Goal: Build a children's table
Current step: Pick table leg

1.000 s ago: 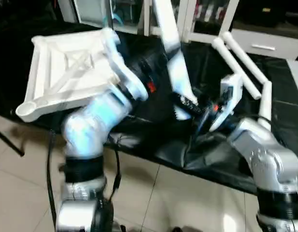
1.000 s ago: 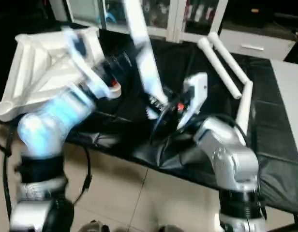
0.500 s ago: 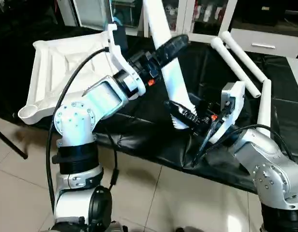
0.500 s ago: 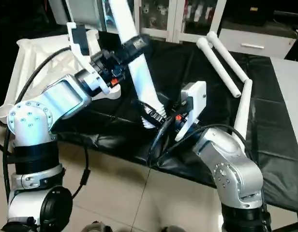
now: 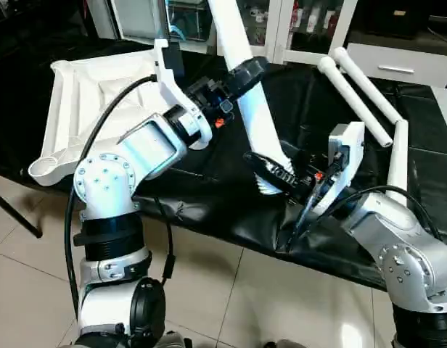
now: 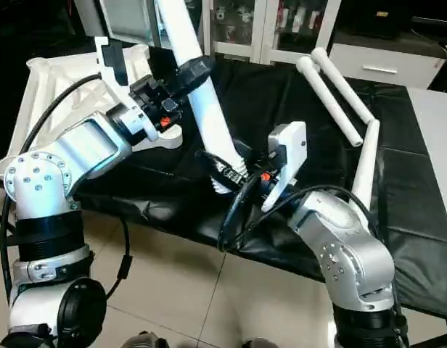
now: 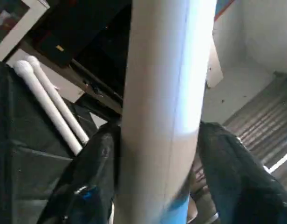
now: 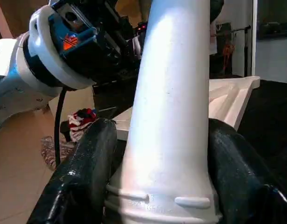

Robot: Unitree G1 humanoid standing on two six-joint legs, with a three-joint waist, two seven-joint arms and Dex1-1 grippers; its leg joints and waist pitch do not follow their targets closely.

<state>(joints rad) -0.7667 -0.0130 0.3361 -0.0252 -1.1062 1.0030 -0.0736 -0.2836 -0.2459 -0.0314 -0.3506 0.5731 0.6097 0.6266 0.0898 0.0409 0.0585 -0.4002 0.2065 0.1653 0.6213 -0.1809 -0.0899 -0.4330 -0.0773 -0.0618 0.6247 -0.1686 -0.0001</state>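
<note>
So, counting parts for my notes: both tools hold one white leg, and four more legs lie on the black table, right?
Not four: three legs lie on the table, per the left eye view. Both the left tool and right tool do hold one leg.

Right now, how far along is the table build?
No leg looks fitted yet: the tabletop lies ribbed side up, its near corner socket empty. In hand: one leg, the right gripper at its wide end, the left gripper around its shaft. Three legs wait on the black cover.
</note>
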